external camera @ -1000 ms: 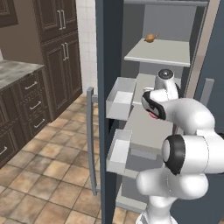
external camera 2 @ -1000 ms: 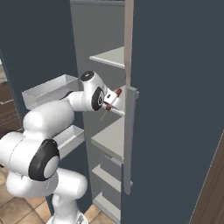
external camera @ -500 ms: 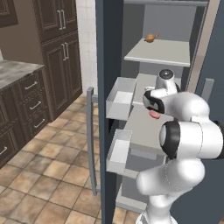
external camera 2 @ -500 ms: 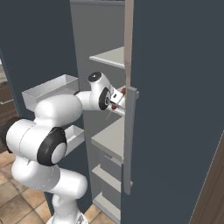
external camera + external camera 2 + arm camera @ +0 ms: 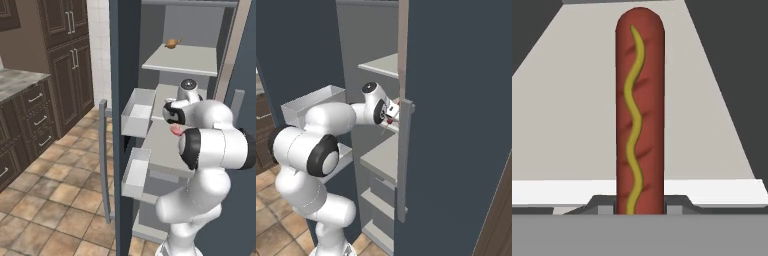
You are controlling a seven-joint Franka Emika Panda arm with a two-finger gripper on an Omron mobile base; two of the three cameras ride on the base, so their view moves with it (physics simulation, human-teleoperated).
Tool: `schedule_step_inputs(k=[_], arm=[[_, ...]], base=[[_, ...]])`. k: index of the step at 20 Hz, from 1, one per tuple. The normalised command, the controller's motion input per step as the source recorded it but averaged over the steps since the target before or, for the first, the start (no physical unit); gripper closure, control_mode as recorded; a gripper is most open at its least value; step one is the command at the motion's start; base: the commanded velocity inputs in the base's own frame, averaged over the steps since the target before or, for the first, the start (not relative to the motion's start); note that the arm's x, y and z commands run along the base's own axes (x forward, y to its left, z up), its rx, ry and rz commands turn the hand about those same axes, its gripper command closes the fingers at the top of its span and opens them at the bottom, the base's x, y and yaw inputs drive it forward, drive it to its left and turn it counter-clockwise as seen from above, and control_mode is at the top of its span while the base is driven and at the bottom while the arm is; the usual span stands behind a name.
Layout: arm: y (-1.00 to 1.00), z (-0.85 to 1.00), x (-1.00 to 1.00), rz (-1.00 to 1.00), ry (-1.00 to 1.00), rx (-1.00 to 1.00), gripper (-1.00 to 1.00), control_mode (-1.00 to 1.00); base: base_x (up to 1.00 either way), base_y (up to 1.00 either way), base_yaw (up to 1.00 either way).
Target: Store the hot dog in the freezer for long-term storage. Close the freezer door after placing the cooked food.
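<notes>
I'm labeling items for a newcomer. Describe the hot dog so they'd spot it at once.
Look inside the open freezer, at the gripper reaching over its middle shelf. The hot dog is clamped there: a straight reddish-brown sausage with a wavy yellow mustard line, unlike the tan roundish food above.

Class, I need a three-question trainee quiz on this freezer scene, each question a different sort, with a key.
1. True or false: the claw is shut on the hot dog.
2. What runs along the hot dog? A) a ketchup stripe B) a wavy yellow mustard line C) nothing
3. Fill in: the freezer door stands ____.

Key: 1 true. 2 B. 3 open, its white bins facing the shelves.
</notes>
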Motion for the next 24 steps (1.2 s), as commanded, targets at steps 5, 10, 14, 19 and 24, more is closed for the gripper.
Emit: schedule_step_inputs(k=[5,10,14,19,24], arm=[[-0.03,-0.1,0.3,0.0,0.0,0.0,1.0,-1.0],[-0.16,-0.11,0.34,0.0,0.0,0.0,1.0,-1.0],[-0.23,-0.11,0.35,0.0,0.0,0.0,1.0,-1.0],[-0.14,-0.02,0.36,0.0,0.0,0.0,1.0,-1.0],[-0.06,0.0,0.39,0.0,0.0,0.0,1.0,-1.0]], base=[[0.0,0.0,0.0],[0.0,0.0,0.0],[0.0,0.0,0.0],[0.0,0.0,0.0],[0.0,0.0,0.0]])
